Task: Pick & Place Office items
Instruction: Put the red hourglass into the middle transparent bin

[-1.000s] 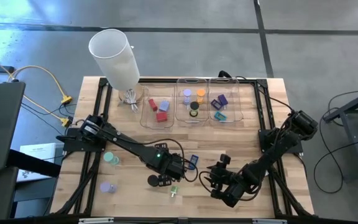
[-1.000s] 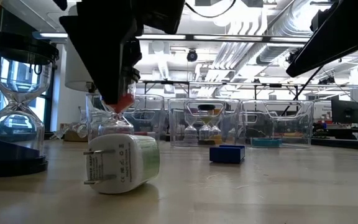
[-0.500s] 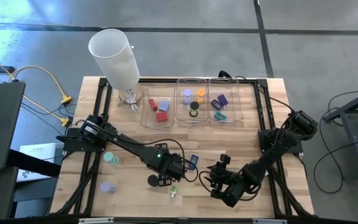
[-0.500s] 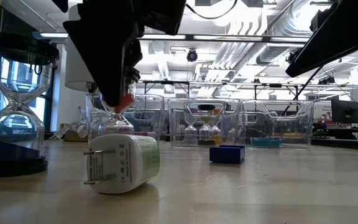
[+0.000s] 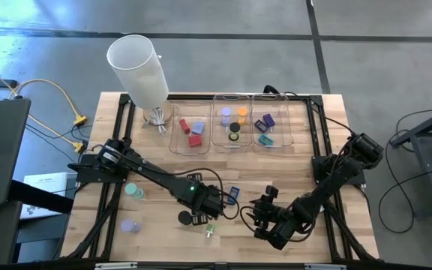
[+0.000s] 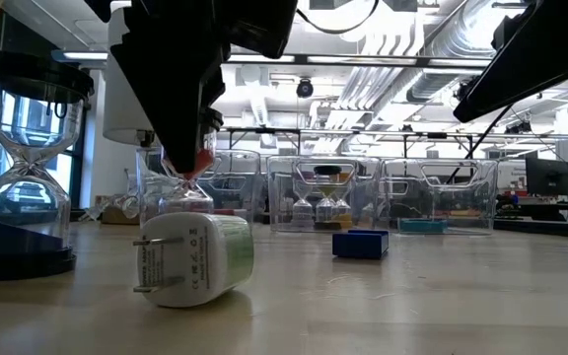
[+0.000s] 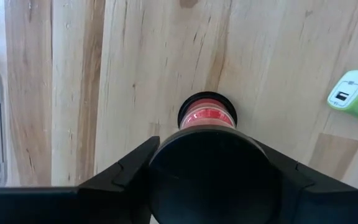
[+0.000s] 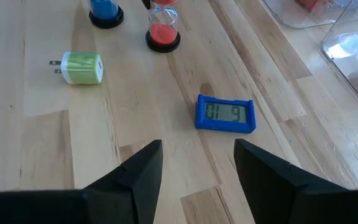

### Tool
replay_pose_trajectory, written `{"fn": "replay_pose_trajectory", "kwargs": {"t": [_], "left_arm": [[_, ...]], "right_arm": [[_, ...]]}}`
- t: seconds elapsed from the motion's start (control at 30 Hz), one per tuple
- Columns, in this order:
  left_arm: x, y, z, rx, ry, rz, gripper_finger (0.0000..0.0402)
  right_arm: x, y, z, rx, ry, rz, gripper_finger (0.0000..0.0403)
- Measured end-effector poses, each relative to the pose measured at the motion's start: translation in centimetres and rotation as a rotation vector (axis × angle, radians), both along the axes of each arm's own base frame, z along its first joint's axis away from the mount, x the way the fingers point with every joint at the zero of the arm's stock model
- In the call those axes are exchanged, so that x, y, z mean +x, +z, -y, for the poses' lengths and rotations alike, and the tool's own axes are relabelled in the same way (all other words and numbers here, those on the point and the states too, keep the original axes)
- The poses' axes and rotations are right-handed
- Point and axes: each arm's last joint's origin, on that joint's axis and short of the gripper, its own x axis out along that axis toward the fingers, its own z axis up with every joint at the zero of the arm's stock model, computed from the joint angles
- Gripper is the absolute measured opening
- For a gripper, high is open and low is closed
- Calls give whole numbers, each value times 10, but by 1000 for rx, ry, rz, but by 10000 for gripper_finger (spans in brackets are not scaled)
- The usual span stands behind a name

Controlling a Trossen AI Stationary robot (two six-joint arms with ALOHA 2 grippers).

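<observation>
A small sand timer with red sand (image 8: 163,28) stands upright on its black base on the wooden table (image 5: 306,161), near the front middle. My left gripper (image 7: 209,168) comes down on it from above and is shut on its black top disc; in the low view it shows above the red glass (image 6: 187,173). A blue sand timer (image 8: 106,12), a green-and-white plug charger (image 6: 193,258) and a small blue clock (image 8: 225,114) rest on the table nearby. My right gripper (image 8: 197,165) hangs open over bare wood near the clock. My left gripper pinches the red sand timer's round black top disc (image 7: 166,165) between its two fingers (image 7: 132,171), one on each side of the rim. The fingers point steeply down from above. The timer stays upright with its base (image 8: 163,42) on the table.
Three clear trays (image 5: 233,101) with small coloured pieces stand along the far edge, beside a tall white cylinder (image 5: 137,67). A teal sand timer (image 5: 133,191) and a lavender one (image 5: 130,225) stand at the front left. A big sand timer (image 6: 23,168) looms at the low view's left.
My left gripper's fingers have drawn in around the red sand timer's top and taken hold of it, without the hand moving. The timer stands where it stood.
</observation>
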Motion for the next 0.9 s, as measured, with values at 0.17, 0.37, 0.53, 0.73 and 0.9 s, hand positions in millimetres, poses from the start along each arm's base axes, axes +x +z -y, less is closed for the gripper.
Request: {"fn": "replay_pose_trajectory", "kwargs": {"t": [0.17, 0.37, 0.53, 0.73, 0.9], "left_arm": [[0, 0, 0, 0, 0, 0, 194], [-2, 8, -2, 21, 4, 18, 194], [-5, 40, -6, 13, 36, 61, 194], [-4, 90, -26, -12, 129, 97, 194], [1, 123, -56, -11, 142, 142, 194]], "right_arm": [[0, 0, 0, 0, 0, 0, 188], [0, 0, 0, 0, 0, 0, 188], [0, 0, 0, -3, -2, 2, 188], [-3, 0, -3, -24, 1, 17, 188], [-6, 1, -6, -34, 2, 30, 188]]}}
